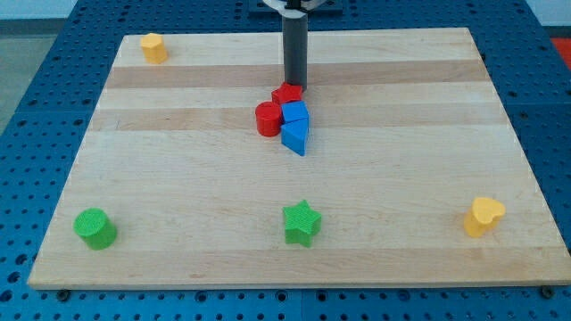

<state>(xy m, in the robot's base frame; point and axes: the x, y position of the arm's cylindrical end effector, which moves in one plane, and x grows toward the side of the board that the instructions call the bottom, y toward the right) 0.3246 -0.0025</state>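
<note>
My tip (294,84) rests against the top side of a red star-like block (286,93) near the board's upper middle. That red block presses on a blue cube (295,113) just below it and touches a red cylinder (268,119) at its lower left. A blue triangular block (295,136) lies directly under the cube. The four blocks form one tight cluster, with the dark rod rising from the cluster's top toward the view's top edge.
A yellow block (153,46) sits at the wooden board's (419,134) top left corner. A green cylinder (94,227) stands bottom left, a green star (302,223) bottom middle, and a yellow heart-shaped block (483,216) bottom right.
</note>
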